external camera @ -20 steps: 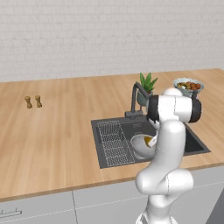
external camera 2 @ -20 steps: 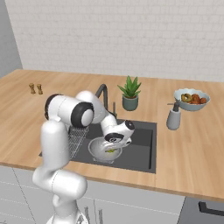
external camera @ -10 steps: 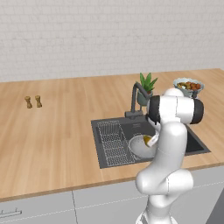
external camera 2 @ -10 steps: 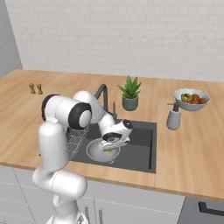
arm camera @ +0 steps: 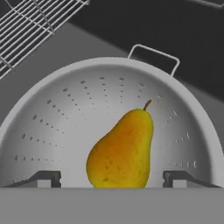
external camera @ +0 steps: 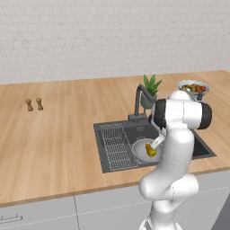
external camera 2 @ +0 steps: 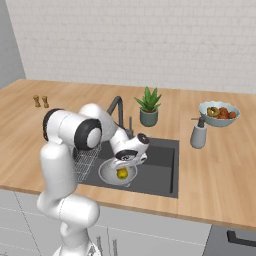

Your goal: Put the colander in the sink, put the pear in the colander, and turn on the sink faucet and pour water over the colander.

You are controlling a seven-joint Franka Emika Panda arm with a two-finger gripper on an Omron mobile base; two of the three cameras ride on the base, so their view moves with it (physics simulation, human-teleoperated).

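Hand: your hand (arm camera: 112, 178) hangs low over the sink, pointing down into the colander. In the hand view you see its two dark fingertips (arm camera: 44, 178) spread wide, one to each side of the pear, with clear space between each tip and the fruit. It is holding nothing.

Pear: the pear (arm camera: 121, 151) lies inside the colander, between the spread fingertips. It is yellow-orange, with its narrow end and short brown stem pointing toward the colander's far rim. From the left base view you see it (external camera: 150, 150) as a small yellow spot just under the wrist; from the right base view it (external camera 2: 121, 173) sits near the middle of the bowl.

Colander: the colander (arm camera: 70, 118) is a shallow round grey metal bowl with rows of small holes and a thin loop handle on the far rim. It rests on the floor of the sink (external camera: 140, 148) (external camera 2: 109, 175).

Sink: the sink (external camera: 175, 155) is a dark rectangular basin set into the wooden counter (external camera: 58, 134). A wire rack (external camera: 115, 144) fills the part of the basin beside the colander.

Faucet: the sink faucet (external camera: 138, 102) stands at the back edge of the basin, dark and slim, with a bent spout. You cannot tell from these small views whether water is running.

Around the sink: a spiky green potted plant (external camera 2: 149, 106) stands behind the basin. A grey soap dispenser (external camera 2: 198, 134) and a pale bowl of red and orange fruit (external camera 2: 218, 113) sit on the counter to one side. Two small shakers (external camera: 34, 104) stand close together on the other side.
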